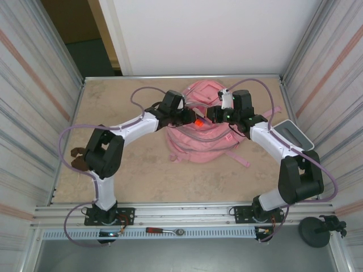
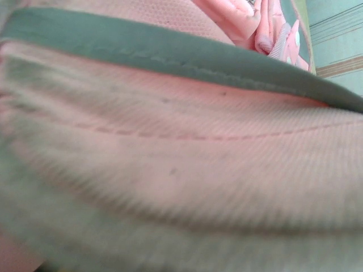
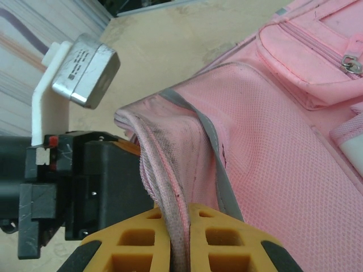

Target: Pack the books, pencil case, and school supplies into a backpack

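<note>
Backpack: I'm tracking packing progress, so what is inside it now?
Nothing can be made out inside. The right hand pinches the backpack by its pink rim, and the left wrist view shows pink mesh and grey trim; folded fabric covers any contents.

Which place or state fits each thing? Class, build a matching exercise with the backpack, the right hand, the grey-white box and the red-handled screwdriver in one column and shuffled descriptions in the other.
Things:
1 backpack
2 right hand
3 grey-white box
4 red-handled screwdriver

Descriptions:
A lying on the rail in front of the arm bases
B middle of the table
C shut on a pink fabric edge
D at the table's right edge

Pairs: 1-B, 2-C, 3-D, 4-A
</note>
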Robot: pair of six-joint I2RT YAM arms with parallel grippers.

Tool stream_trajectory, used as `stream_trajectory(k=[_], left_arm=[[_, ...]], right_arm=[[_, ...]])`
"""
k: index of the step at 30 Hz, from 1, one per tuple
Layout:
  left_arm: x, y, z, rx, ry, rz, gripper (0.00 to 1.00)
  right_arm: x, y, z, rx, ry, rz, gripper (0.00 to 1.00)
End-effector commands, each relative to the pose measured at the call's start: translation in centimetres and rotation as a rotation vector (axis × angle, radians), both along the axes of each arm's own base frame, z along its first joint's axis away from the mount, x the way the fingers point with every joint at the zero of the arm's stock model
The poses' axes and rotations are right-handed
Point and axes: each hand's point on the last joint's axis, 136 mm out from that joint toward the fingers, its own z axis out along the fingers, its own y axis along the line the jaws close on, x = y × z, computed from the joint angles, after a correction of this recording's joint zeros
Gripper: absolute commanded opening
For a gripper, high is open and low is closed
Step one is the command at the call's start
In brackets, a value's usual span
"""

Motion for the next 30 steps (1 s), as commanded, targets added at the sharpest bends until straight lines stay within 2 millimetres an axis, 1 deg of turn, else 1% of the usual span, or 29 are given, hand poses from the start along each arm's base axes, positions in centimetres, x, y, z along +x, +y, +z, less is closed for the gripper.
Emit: stream_trajectory(k=[1,3,5,8,11,13,17,19,21,23,25,26,28,30], left_arm=[[0.7,-2.1,0.5,-0.017,-0.030,-0.039,0.27],[0.9,-2.9,1.1,-0.026,-0.035,-0.058,0.29],[0.8,-3.2,2.1,-0.036,-0.054,-0.073,0.30],[0.1,-2.4,3.6,-0.024,-0.096,-0.072,0.38],[-1.3,-0.7,4.6,-0.011,-0.127,-0.069,0.47],[-2.6,0.5,4.8,-0.002,-0.135,-0.079,0.52],[-5.2,3.7,5.4,-0.001,-0.147,-0.088,0.59],[-5.8,5.7,5.8,0.012,-0.174,-0.062,0.62],[-5.6,7.9,6.6,0.027,-0.212,-0.020,0.64],[-5.0,9.7,7.7,0.052,-0.256,0.012,0.66],[-4.2,10.6,8.6,0.090,-0.290,0.024,0.68],[-3.7,10.7,9.2,0.111,-0.313,0.021,0.68],[-2.4,10.4,9.6,0.152,-0.335,0.014,0.69],[-0.9,9.5,9.3,0.179,-0.336,-0.006,0.69]], right_arm=[[-0.1,-0.3,0.2,0.017,0.009,-0.009,0.03],[-0.1,-0.3,0.1,0.015,0.009,-0.008,0.03],[-0.2,-0.4,-0.2,0.009,0.015,-0.007,0.03],[-0.5,-0.7,-0.5,-0.005,0.021,-0.009,0.04],[-0.9,-1.0,-0.9,-0.009,0.028,-0.013,0.07],[-1.3,-1.0,-1.1,-0.004,0.034,-0.010,0.10],[-2.7,-0.9,-2.0,-0.008,0.058,-0.003,0.23],[-3.7,-0.8,-2.4,-0.003,0.077,0.011,0.31],[-4.9,-0.7,-2.4,-0.004,0.082,0.029,0.37],[-6.4,-0.6,-2.2,-0.009,0.074,0.052,0.42],[-7.2,-1.0,-1.7,-0.011,0.057,0.047,0.44],[-7.3,-1.5,-1.3,-0.009,0.042,0.034,0.45],[-6.9,-2.2,-0.5,0.001,0.013,-0.005,0.46],[-6.0,-2.6,0.1,0.024,0.000,-0.043,0.46]])
